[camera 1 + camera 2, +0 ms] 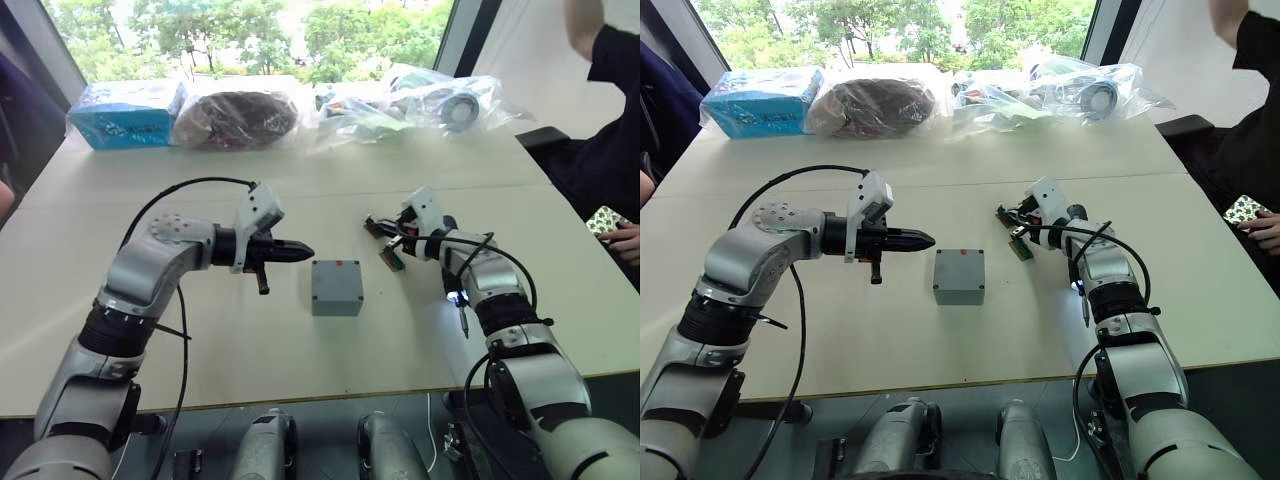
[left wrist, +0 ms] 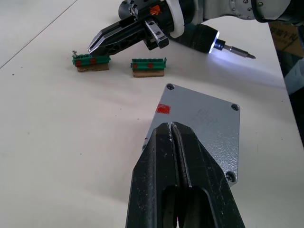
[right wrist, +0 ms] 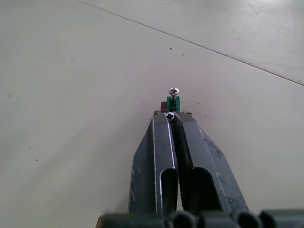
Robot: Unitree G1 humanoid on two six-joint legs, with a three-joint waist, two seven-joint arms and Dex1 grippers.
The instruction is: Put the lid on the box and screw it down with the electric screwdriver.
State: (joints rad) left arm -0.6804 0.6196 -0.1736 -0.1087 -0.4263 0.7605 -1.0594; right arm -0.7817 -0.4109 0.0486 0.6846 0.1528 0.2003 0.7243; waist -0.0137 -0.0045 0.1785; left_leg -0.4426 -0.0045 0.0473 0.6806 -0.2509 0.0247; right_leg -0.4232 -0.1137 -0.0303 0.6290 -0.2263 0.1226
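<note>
Bright daylight from the rear window (image 1: 250, 30); soft shadows, sharp focus throughout.

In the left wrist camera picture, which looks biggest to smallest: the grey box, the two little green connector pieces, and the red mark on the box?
1. The box.
2. The two green connector pieces, which look alike in size, so I won't rank them.
3. The red mark.

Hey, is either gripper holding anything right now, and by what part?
The right gripper looks shut on a screw, pinched just below its head at the fingertips. The left gripper is shut on nothing.
</note>
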